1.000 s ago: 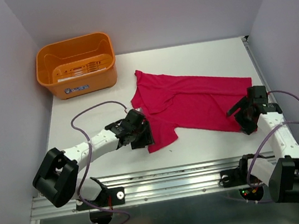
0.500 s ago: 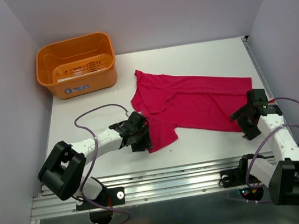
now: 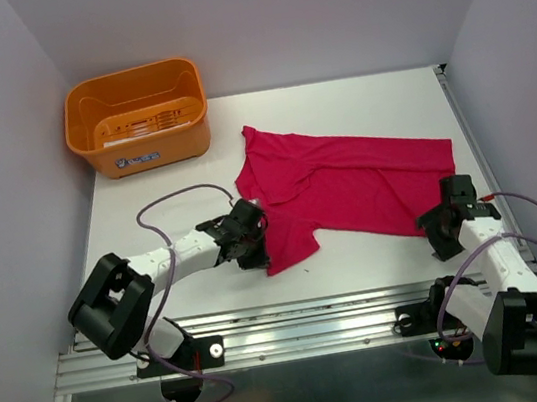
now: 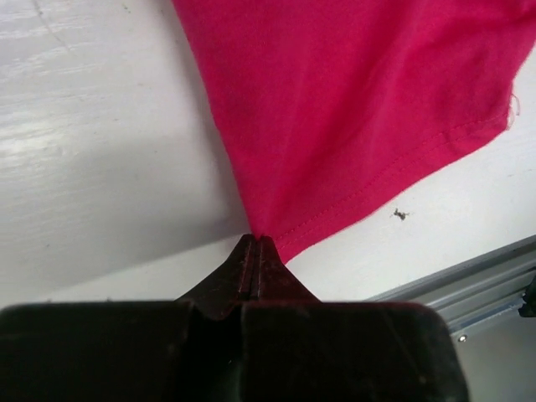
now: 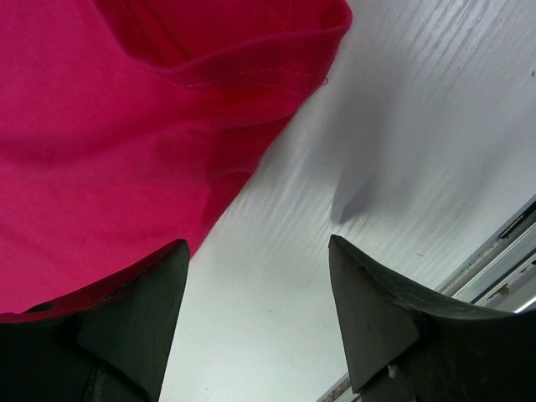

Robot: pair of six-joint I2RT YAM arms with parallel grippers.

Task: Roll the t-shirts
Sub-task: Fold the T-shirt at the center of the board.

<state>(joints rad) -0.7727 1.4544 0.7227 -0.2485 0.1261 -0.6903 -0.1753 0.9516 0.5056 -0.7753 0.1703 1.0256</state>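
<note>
A crimson-pink t-shirt (image 3: pixel 346 179) lies spread and rumpled across the middle and right of the white table (image 3: pixel 148 204). My left gripper (image 3: pixel 255 247) is at its near-left hem corner, shut on the t-shirt's edge. In the left wrist view the tips (image 4: pixel 255 240) pinch the hem of the t-shirt (image 4: pixel 352 109). At the shirt's near-right corner my right gripper (image 3: pixel 441 227) stands open and low over the table. In the right wrist view the right gripper (image 5: pixel 258 244) has its left finger (image 5: pixel 142 318) at the edge of the t-shirt (image 5: pixel 109 126), and bare table shows between the fingers.
An orange basket (image 3: pixel 134 115) stands at the back left corner of the table. A metal rail (image 3: pixel 296 320) runs along the near edge. Grey walls close in on both sides and at the back.
My left gripper has closed on the shirt's near-left hem. The right gripper has slid toward the near edge beside the shirt's right corner and its jaws have narrowed a little.
</note>
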